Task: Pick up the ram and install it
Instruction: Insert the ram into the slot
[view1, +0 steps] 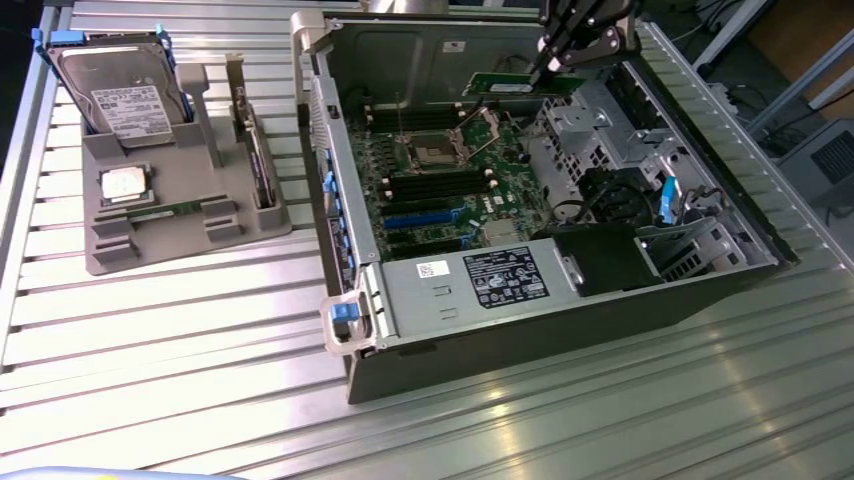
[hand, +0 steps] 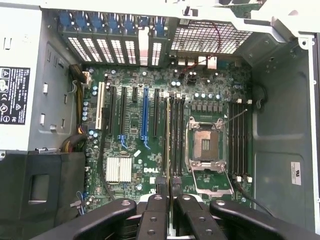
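ram (view1: 514, 86) | 1 long green stick (pale label) | gripped, roughly level | aloft over the motherboard (view1: 441, 175)

I see an open computer case (view1: 534, 345) on the slatted metal table (view1: 174, 340), its motherboard (hand: 210, 82) exposed. At the exterior view's left, a grey tray (view1: 160, 255) holds a hard drive (view1: 127, 95) and, I think, a processor chip (view1: 123, 185).

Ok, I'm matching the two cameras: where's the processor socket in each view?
Exterior view: the processor socket sits on the motherboard in the open case, to the left of and below the claw gripping the ram.
Wrist view: the socket lies between two banks of black memory slots, beyond the claw.
Shared landmark: the long blue expansion slot.
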